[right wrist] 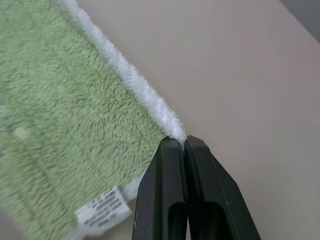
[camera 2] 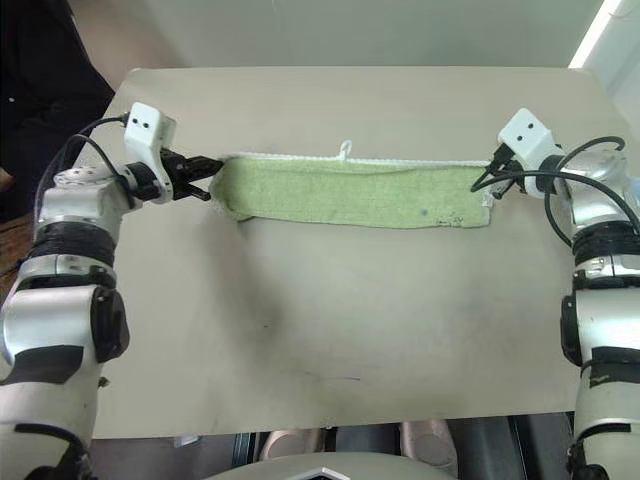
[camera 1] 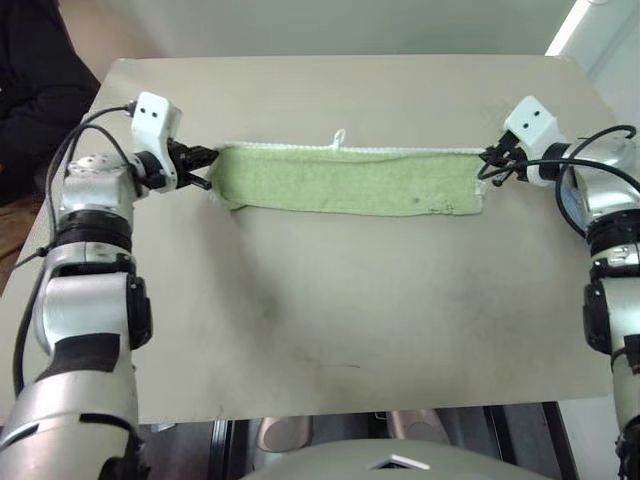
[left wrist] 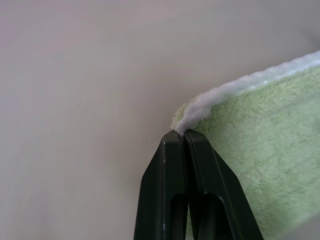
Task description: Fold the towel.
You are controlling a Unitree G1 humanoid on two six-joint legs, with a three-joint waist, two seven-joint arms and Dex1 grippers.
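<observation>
The light green towel [camera 1: 345,180] hangs stretched in a long strip above the beige table [camera 1: 330,320], its white-edged top border taut and a small white loop [camera 1: 339,136] standing up at mid-length. My left gripper [camera 1: 203,167] is shut on the towel's left top corner [left wrist: 187,120]. My right gripper [camera 1: 491,162] is shut on the right top corner [right wrist: 172,131]. A white label [right wrist: 102,206] shows near the towel's lower right corner. The lower edge droops toward the tabletop.
The beige table stretches wide in front of and behind the towel. A person in dark clothing [camera 1: 30,80] sits at the far left beside the table's corner. The table's near edge [camera 1: 380,410] runs close to my body.
</observation>
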